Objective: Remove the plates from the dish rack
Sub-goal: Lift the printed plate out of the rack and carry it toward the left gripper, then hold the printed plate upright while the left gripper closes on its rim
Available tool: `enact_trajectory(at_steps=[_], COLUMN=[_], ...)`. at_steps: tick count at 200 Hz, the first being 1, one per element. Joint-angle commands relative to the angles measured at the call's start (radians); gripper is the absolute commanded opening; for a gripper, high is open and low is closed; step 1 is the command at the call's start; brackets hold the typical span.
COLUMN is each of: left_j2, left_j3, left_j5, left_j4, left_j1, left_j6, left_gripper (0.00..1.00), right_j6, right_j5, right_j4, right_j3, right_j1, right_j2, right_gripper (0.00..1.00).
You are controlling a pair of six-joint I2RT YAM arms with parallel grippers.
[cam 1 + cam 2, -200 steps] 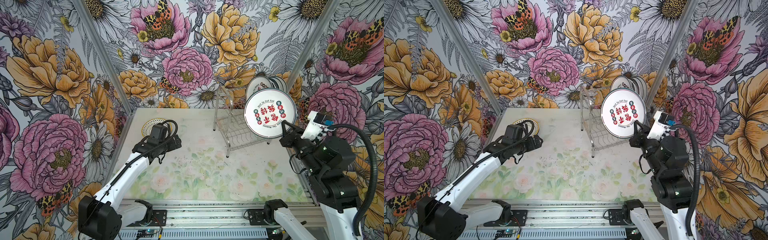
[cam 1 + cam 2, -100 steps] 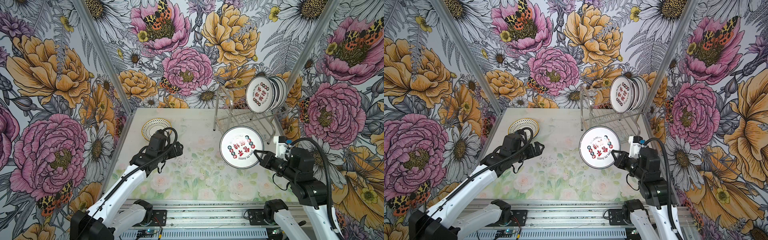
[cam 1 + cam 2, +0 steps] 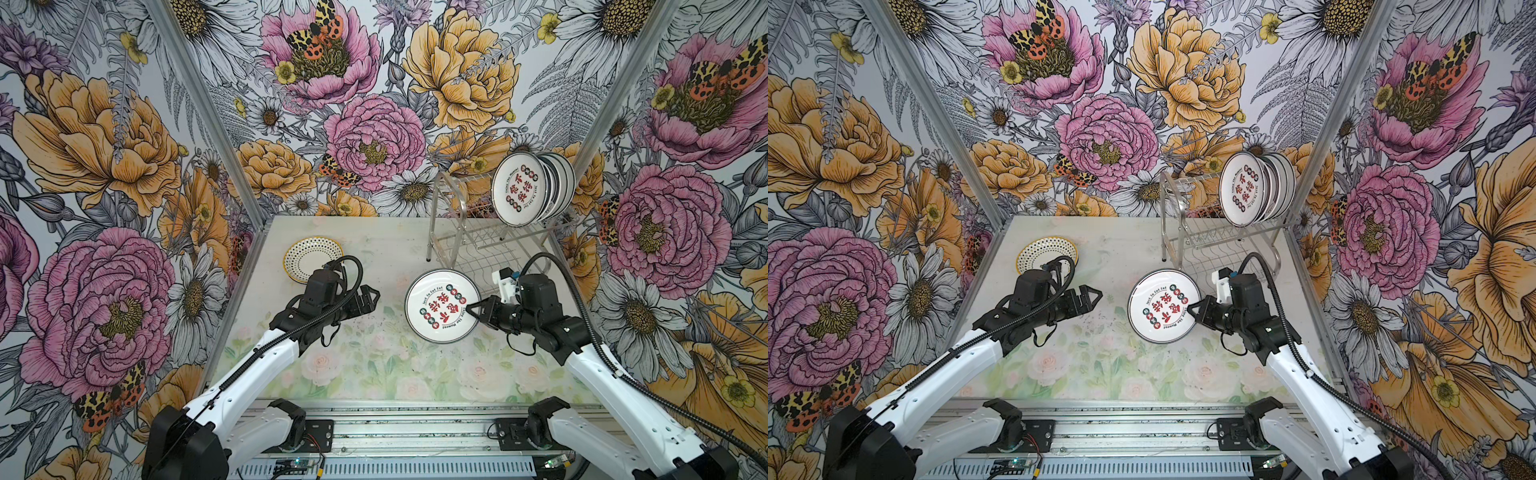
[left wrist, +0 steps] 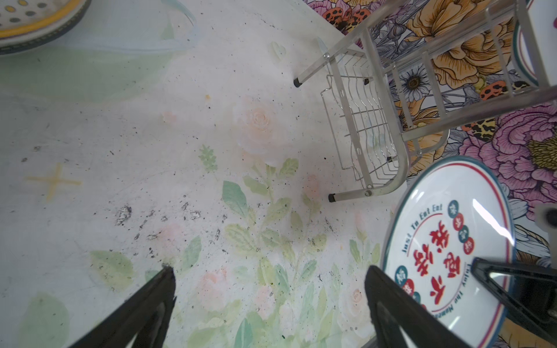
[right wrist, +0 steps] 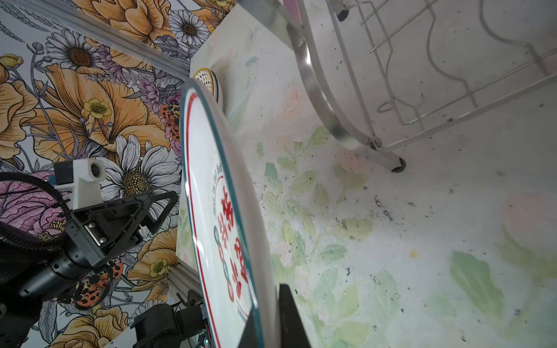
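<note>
My right gripper [image 3: 472, 309] [image 3: 1192, 309] [image 5: 268, 316] is shut on the rim of a white plate with red characters [image 3: 440, 306] [image 3: 1160, 306] [image 4: 446, 238] [image 5: 211, 195], holding it face up over the middle of the table, in front of the dish rack [image 3: 465, 241] [image 3: 1196, 239] [image 4: 370, 132]. Several more plates [image 3: 521, 193] [image 3: 1246, 189] stand on edge in the rack's upper tier. A yellow-rimmed dotted plate [image 3: 311, 257] [image 3: 1044, 253] [image 4: 30, 21] lies flat at the table's back left. My left gripper [image 3: 372, 297] [image 3: 1094, 297] [image 4: 269, 271] is open and empty, just left of the held plate.
Flowered walls close in the table [image 3: 374, 374] on three sides. The rack's lower tier [image 3: 478, 266] [image 5: 452, 75] holds nothing that I can see. A metal rail [image 3: 395, 432] runs along the front edge.
The right gripper has carried the red-character plate from in front of the rack's top down and left to over the table's middle. The left gripper has moved from the dotted plate toward it.
</note>
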Motion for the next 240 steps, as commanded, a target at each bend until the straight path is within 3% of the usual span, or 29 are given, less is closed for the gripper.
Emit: enact_trajectory(at_steps=[1, 46, 107, 190, 240], left_j2=[0.027, 0.123, 0.212, 0.235, 0.238], left_j3=[-0.029, -0.025, -0.034, -0.051, -0.065], left_j5=[0.098, 0.162, 0.237, 0.287, 0.311], left_j4=[0.122, 0.179, 0.29, 0.341, 0.358], left_j1=[-0.006, -0.004, -0.003, 0.009, 0.011], left_j6=[-0.02, -0.009, -0.039, -0.052, -0.06], left_gripper=[0.96, 0.93, 0.8, 0.37, 0.21], right_j6=[0.056, 0.121, 0.181, 0.237, 0.232], right_j5=[0.044, 0.087, 0.102, 0.106, 0.116], right_j4=[0.199, 0.338, 0.461, 0.589, 0.597], right_j3=[0.007, 0.01, 0.009, -0.026, -0.028], right_j1=[0.047, 0.121, 0.174, 0.209, 0.225], right_j2=[0.051, 0.173, 0.265, 0.319, 0.325], right_gripper=[0.0, 0.0, 0.0, 0.0, 0.01])
